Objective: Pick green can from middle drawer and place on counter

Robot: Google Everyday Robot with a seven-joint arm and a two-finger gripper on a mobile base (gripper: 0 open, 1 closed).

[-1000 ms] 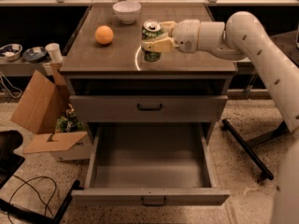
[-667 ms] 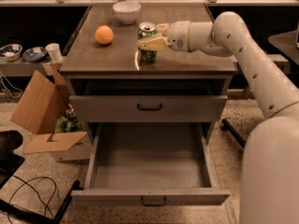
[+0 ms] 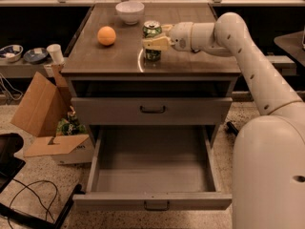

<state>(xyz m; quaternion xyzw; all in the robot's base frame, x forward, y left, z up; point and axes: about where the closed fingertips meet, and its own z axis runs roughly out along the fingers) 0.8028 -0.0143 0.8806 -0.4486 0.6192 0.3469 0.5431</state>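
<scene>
The green can stands upright on the counter, silver top and pull tab facing up. Its base sits on the thin white circle line marked on the surface, a little right of the counter's centre.

The gripper is at the can, reaching in from the right at can height. One pale finger lies across the front of the can's body and the other shows at the rear near the rim. The fingers are opening to release the can, which stands on its own. The white arm runs from the gripper to the right and down to the robot's body at the lower right.

An orange ball rests on the counter to the left of the can, apart from it. A white bowl sits further back, near the rear edge.

Below the counter, the upper drawer is closed. The middle drawer beneath it is pulled fully out, its flat grey floor exposed and its dark bar handle on the front wall.

To the left of the cabinet, an opened cardboard box stands on the floor. A white cup and two small dishes sit on a low shelf behind it.
</scene>
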